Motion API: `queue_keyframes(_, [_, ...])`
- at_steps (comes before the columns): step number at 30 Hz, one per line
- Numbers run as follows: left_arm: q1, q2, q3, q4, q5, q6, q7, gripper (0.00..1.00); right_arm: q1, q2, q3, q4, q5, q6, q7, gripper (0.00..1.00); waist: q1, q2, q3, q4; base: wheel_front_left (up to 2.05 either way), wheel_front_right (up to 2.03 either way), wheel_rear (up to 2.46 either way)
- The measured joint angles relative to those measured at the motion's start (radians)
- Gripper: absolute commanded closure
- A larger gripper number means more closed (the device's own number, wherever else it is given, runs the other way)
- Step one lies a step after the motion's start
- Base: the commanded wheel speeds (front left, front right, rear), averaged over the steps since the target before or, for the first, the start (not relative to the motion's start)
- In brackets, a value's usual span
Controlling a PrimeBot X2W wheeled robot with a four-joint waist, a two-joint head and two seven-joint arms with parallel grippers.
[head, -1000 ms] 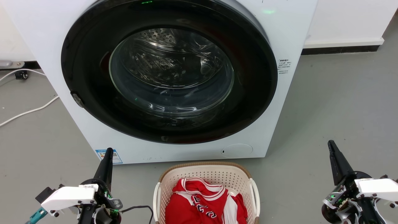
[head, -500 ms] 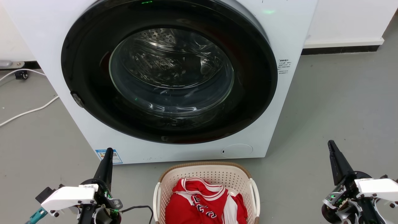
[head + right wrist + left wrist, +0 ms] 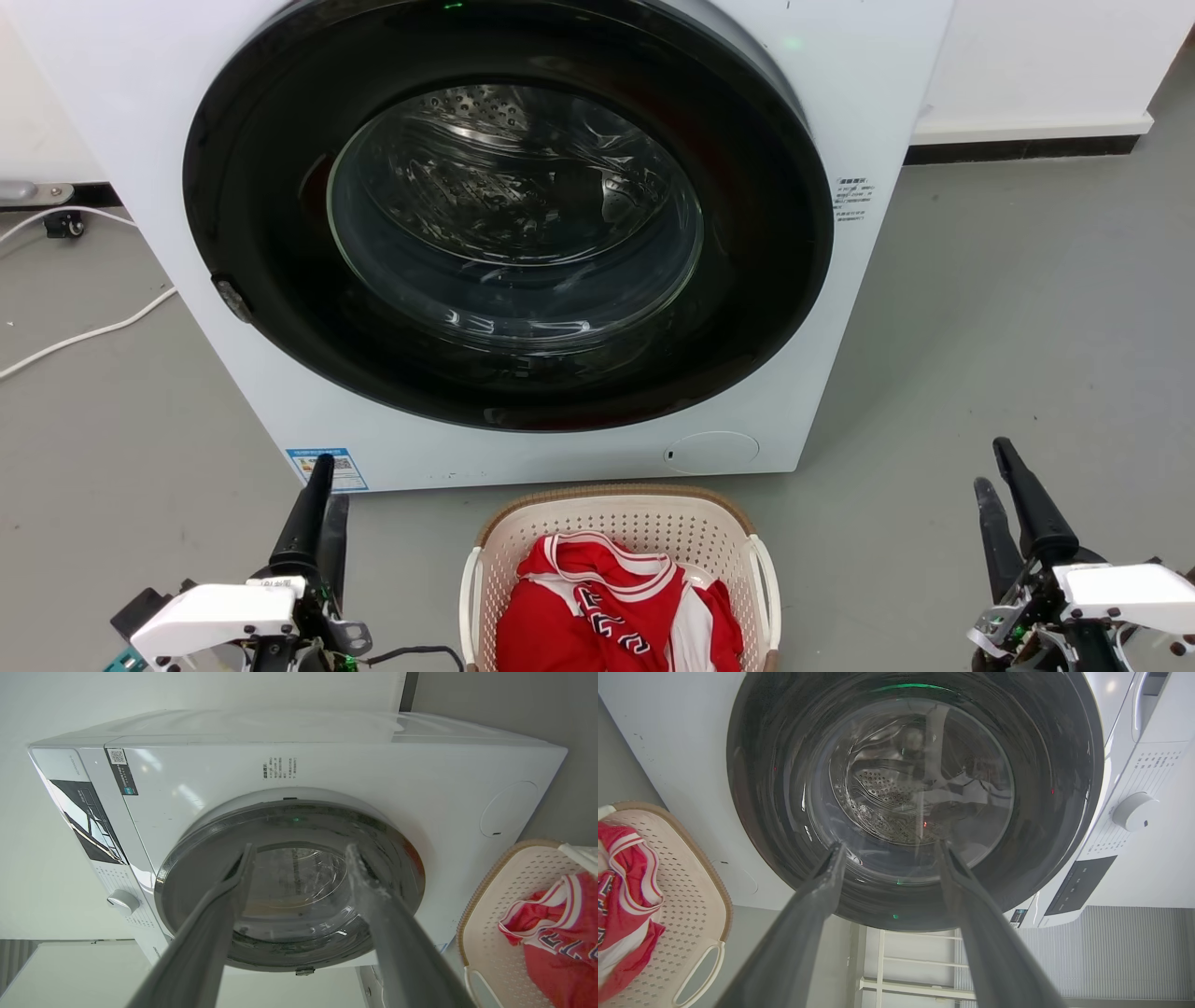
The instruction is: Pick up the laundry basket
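The left pincer (image 3: 329,481) and the right pincer (image 3: 991,464) each have their fingers spread, gripping nothing. The laundry basket (image 3: 611,518) stands between them on the grey floor (image 3: 1008,308), apart from both. It sits just before the washing machine (image 3: 868,112) and holds a red-and-white jersey (image 3: 597,607).

Grey floor (image 3: 1008,308): washing machine (image 3: 504,243) stands at far side, by wall. Laundry basket (image 3: 616,523) sits just in front of it, near side. White cable (image 3: 89,333) trails across left side.
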Motion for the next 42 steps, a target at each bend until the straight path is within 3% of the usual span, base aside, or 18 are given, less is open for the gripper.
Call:
queue_keyframes(28, [0.012,0.001,-0.046,-0.134,0.558,0.047,-0.123,0.0,0.03,0.0,0.04,-0.161,-0.651,0.0,-0.125,0.0,0.0,0.0,0.006,0.003,0.0,0.0,0.0])
queue_keyframes(42, [0.025,0.001,-0.069,-0.168,0.783,0.062,-0.175,0.0,0.047,0.0,0.056,-0.19,-0.895,0.0,-0.176,0.0,0.0,0.0,0.009,0.004,0.0,0.0,0.0])
